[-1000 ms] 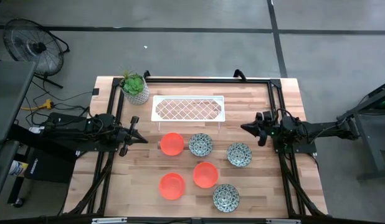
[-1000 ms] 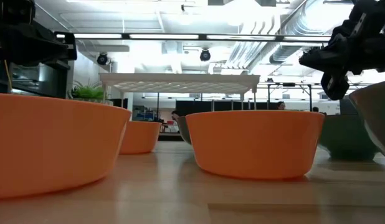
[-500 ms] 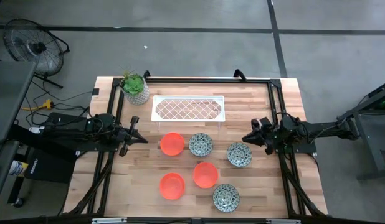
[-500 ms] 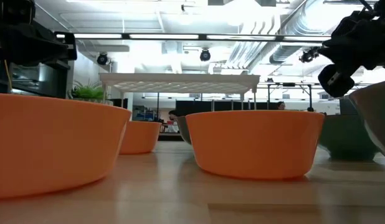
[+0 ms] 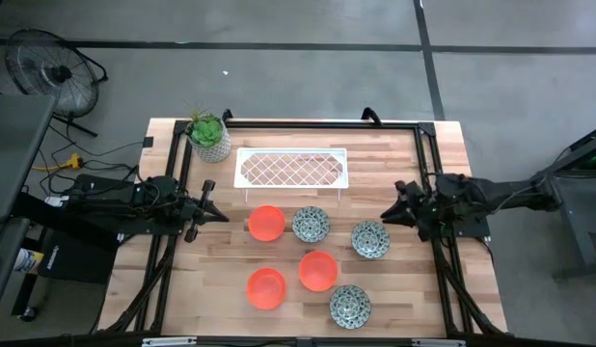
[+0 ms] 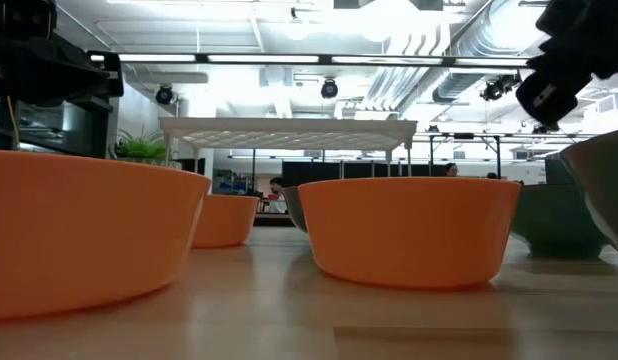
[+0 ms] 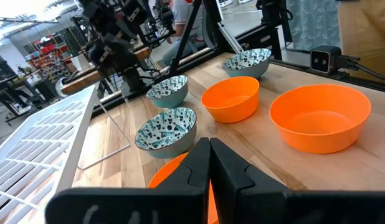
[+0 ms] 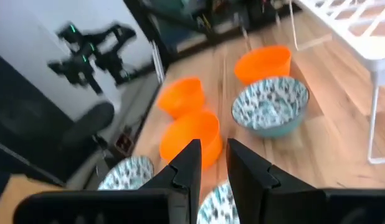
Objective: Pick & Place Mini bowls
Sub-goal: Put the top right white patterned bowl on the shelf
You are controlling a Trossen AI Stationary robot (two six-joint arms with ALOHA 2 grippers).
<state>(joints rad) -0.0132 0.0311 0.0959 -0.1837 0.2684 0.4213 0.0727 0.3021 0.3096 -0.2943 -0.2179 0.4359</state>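
Jaws on the right gripper [image 5: 387, 213] have parted slightly as it swings toward the nearest patterned bowl [image 5: 370, 239], empty; the left gripper [image 5: 221, 215] waits clenched beside an orange bowl [image 5: 266, 223].

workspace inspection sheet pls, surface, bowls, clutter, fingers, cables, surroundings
surface: light wooden table, black frame rails on it
job's things: three plain orange round bowls; three white blue-green patterned bowls; all upright, loose on the table
clutter: white lattice wire rack; green plant in white pot
grippers: left gripper fingers shut, empty; right gripper fingers slightly apart, empty, beside a patterned bowl
cables: yellow cable on floor
surroundings: black floor fan, grey floor
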